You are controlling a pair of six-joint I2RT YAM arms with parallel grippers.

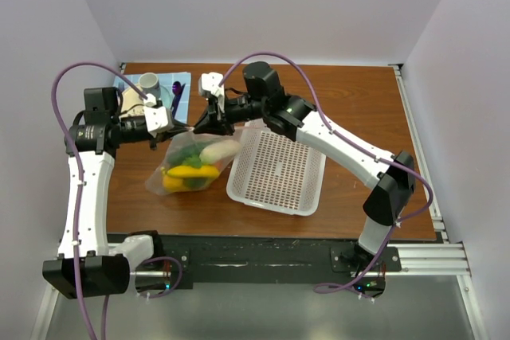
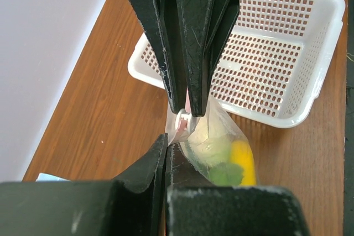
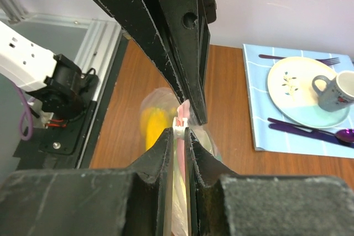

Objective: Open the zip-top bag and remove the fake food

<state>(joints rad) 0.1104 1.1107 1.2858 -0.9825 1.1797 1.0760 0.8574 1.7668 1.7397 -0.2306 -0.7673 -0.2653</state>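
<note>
The zip-top bag (image 1: 179, 171) hangs by its top edge between my two grippers, its lower part clear of the table. Inside it is the fake food: a yellow piece (image 1: 192, 173), a green piece (image 1: 188, 154) and a cream-white piece (image 1: 215, 150). My left gripper (image 2: 167, 143) is shut on the bag's top edge next to the pinkish zipper strip. My right gripper (image 3: 181, 132) is shut on the white slider (image 3: 180, 127) of the pink strip (image 3: 180, 158). The two grippers almost touch, tip to tip, in the top view: left gripper (image 1: 184, 128), right gripper (image 1: 200, 125).
A white mesh basket (image 1: 277, 170) lies just right of the bag and also shows in the left wrist view (image 2: 276, 53). At the rear left is a blue placemat (image 3: 260, 98) with a plate (image 3: 296, 89), a mug (image 1: 149, 83) and purple cutlery (image 3: 310, 131).
</note>
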